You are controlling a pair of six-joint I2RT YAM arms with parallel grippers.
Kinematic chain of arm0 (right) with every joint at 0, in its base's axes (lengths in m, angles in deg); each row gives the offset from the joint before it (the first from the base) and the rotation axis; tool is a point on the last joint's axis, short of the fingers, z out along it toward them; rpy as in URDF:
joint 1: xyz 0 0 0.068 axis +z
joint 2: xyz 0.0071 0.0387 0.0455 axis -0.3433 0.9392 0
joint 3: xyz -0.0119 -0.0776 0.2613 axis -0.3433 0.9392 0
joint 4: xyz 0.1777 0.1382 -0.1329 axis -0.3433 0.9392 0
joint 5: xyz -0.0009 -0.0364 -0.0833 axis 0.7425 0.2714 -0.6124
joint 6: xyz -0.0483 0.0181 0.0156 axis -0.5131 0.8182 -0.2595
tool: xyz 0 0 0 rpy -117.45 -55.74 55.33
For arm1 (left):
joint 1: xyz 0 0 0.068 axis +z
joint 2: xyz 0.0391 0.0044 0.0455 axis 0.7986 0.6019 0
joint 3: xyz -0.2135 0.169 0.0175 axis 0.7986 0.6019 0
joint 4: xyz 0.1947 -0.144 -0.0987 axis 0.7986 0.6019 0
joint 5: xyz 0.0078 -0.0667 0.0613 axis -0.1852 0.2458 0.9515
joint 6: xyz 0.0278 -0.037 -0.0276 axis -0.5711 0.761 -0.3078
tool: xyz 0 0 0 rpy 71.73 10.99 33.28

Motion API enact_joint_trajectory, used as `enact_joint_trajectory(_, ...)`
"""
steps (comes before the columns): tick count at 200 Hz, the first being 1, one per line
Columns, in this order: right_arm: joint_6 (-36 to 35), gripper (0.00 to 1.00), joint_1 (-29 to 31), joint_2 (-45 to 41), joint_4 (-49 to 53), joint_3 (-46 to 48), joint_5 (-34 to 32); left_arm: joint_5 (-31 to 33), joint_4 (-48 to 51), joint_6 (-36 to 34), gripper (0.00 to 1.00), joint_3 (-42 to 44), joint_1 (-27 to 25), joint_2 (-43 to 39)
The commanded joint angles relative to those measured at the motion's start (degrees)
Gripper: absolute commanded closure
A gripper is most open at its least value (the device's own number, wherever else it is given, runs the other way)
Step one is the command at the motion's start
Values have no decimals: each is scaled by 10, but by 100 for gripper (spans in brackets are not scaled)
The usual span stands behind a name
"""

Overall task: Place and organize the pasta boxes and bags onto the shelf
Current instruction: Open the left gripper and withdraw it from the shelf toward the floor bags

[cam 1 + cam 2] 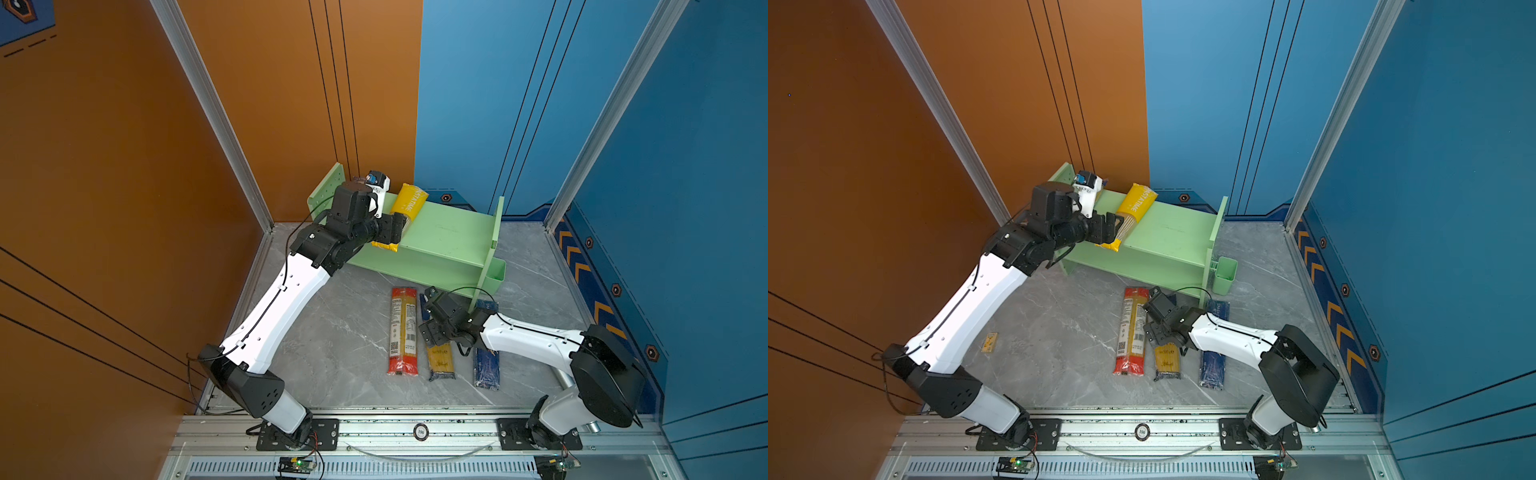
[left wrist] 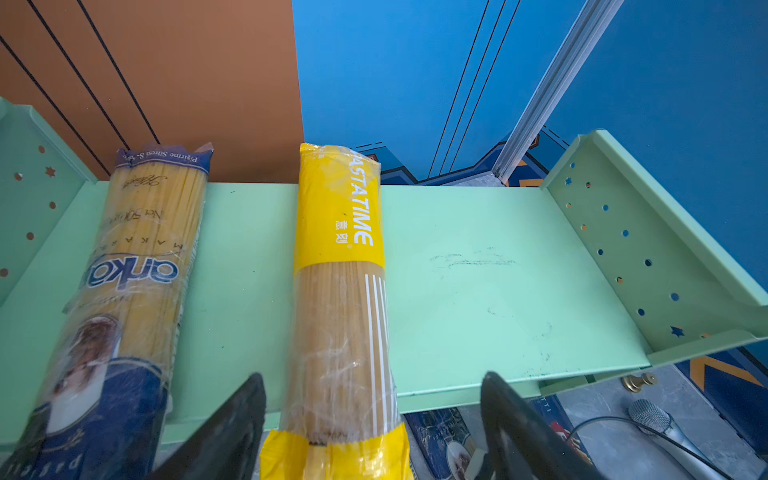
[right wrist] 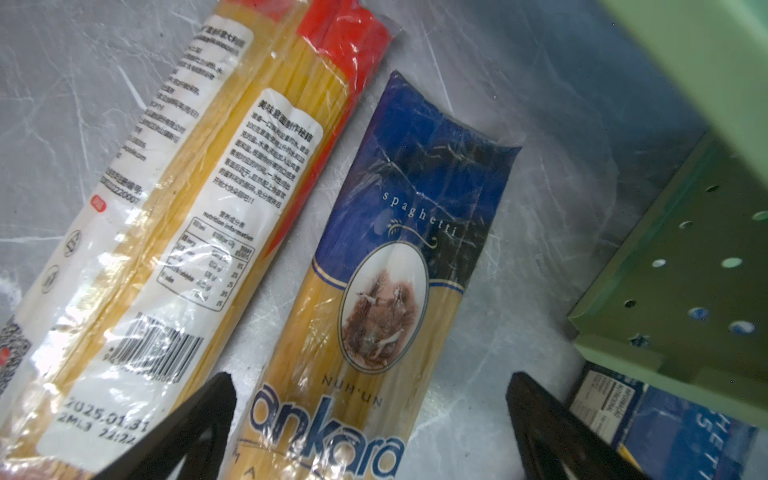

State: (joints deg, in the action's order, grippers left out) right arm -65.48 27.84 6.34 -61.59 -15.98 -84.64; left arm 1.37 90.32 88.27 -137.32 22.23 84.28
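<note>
Spread jaws at light green perforated metal shelf (image 2: 478,291).
Reaches left gripper (image 2: 372,378) forward, straddling untouched the long yellow plastic spaghetti bag (image 2: 338,216) across the top tier; hovers right gripper (image 3: 370,376), likewise spread, over yellow-and-blue bag (image 3: 386,270).

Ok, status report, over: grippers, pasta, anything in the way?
Left gripper open, straddling yellow bag on shelf top tier. Right gripper open over blue-and-yellow bag on table. No obstruction seen.
</note>
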Motion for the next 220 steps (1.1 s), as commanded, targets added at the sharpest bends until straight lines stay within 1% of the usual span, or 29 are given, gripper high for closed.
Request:
enact_joint_trajectory(1, -16, 0, -5, 1, 30, -17, 4, -18, -41, -10, 15, 43, -1, -44)
enact_joint_trajectory(15, -19, 0, -6, -5, 35, -17, 4, -16, -75, -8, 15, 91, -5, -76)
enact_joint_trajectory(17, -20, 0, -6, -6, 35, -17, 4, -16, -80, -8, 11, 99, -6, -81)
enact_joint_trajectory(20, -21, 0, -6, -7, 36, -17, 4, -17, -85, -6, 9, 110, -7, -88)
enact_joint_trajectory(37, -26, 0, -10, -15, 43, -17, 3, -17, -110, 4, 6, 166, -13, -126)
enact_joint_trajectory(58, -34, 0, -16, -22, 48, -17, 6, -12, -112, 12, 3, 220, -26, -168)
enact_joint_trajectory(92, -43, 0, -27, -26, 53, -21, 13, 26, -112, 34, 0, 306, -53, -240)
enact_joint_trajectory(104, -44, 0, -29, -26, 53, -21, 15, 35, -112, 43, 2, 332, -59, -265)
enact_joint_trajectory(147, -43, 0, -29, -27, 54, -27, 21, 61, -112, 75, 2, 413, -74, -341)
enact_joint_trajectory(178, -52, 0, -31, -15, 58, -44, 32, 65, -111, 104, 2, 449, -81, -379)
enact_joint_trajectory(182, -53, 0, -32, -12, 59, -47, 35, 65, -112, 106, 2, 467, -82, -383)
enact_joint_trajectory(220, -63, 0, -34, 22, 74, -82, 53, 80, -111, 117, 2, 491, -96, -411)
